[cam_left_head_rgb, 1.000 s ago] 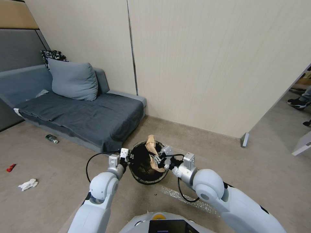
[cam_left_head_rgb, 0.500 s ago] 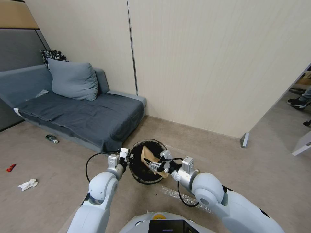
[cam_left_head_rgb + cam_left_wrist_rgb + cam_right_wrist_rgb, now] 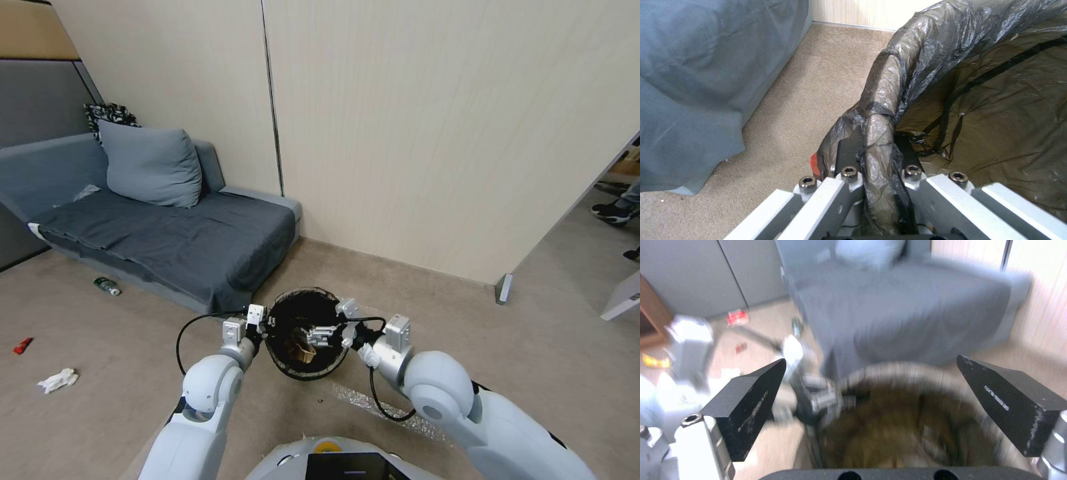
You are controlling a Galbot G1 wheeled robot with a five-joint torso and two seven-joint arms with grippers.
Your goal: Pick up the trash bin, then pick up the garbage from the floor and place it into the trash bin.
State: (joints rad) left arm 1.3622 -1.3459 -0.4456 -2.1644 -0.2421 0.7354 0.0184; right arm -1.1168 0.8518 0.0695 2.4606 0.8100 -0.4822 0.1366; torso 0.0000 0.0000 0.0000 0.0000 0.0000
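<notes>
A: Carpeted room, grey sofa (image 3: 167, 227) at left, pale wall behind. Floor litter, left to right?

B: Red wrapper (image 3: 22, 345), white tissue (image 3: 58, 380), small bottle (image 3: 107, 286). All likely light; the tissue is soft, so pinch it at its bulk.

A: Bin?

B: Bin (image 3: 303, 299) held off the carpet, centre. Left gripper (image 3: 876, 156) clamped on the bagged rim. The film looks slippery and the rim stiff, so that is the place to hold. Brown paper (image 3: 301, 349) lies inside.

A: Right gripper?

B: Right gripper (image 3: 871, 400) over the bin mouth, fingers wide apart, empty. Small print on one finger, unreadable.
</notes>
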